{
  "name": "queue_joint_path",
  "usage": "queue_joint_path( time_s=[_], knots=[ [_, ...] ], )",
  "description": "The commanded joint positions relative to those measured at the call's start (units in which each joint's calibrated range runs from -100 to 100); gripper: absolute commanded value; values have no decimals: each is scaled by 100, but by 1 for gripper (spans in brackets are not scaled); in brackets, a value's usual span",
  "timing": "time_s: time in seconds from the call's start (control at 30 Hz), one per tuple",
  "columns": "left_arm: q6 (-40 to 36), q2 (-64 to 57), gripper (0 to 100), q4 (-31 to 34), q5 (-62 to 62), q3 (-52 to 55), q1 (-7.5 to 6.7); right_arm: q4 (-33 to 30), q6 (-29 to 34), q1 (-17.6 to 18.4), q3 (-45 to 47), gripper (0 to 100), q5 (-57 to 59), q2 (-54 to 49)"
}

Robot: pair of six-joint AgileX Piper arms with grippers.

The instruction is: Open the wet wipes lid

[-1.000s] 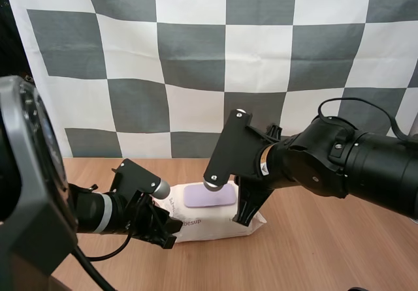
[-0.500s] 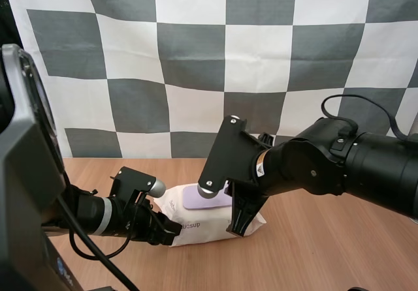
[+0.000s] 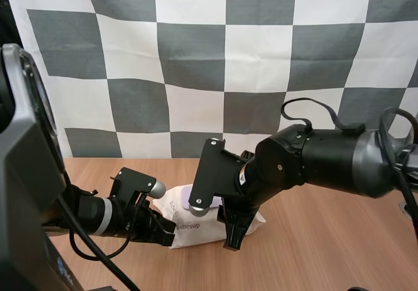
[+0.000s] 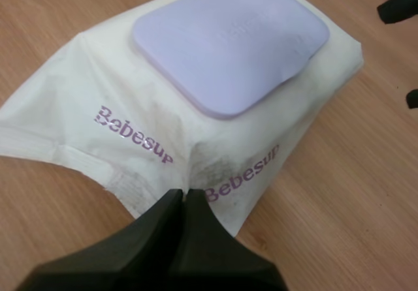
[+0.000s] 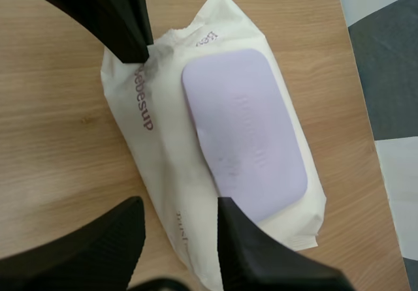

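A white wet wipes pack with purple "Bebesup" print lies on the wooden table. Its lavender lid is shut flat on top. My left gripper has its fingers together, pinching the wrapper at the pack's near edge, where the film wrinkles. From above, the right wrist view has the pack, its lid and my right gripper, open, one finger over the pack's side and the other over bare table. In the high view the left gripper is at the pack's left end, and the right gripper at its right side.
The wooden table has free room to the right of the pack and in front of it. The right arm's bulk hangs low over the pack and hides most of the lid in the high view.
My left gripper has shut on the pack's wrapper edge. My right gripper has opened, and its arm has come down and to the left over the pack.
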Motion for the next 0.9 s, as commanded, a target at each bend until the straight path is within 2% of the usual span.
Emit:
queue_joint_path(
  time_s=[0.0, 0.13, 0.6, 0.87],
  knots=[
    [98, -1, 0, 46, -7, 0, 1, -14, -23, 4, 4, 62, -60, 151],
    [98, -1, 0, 286, -7, 0, 1, -30, -34, 4, 4, 62, -334, 296],
    [98, -1, 0, 282, 208, 0, 1, -188, -144, 4, 4, 62, -1000, 478],
    [98, -1, 0, 268, 440, -41, 1, -198, -171, 4, 4, 62, -1368, 967]
  ],
)
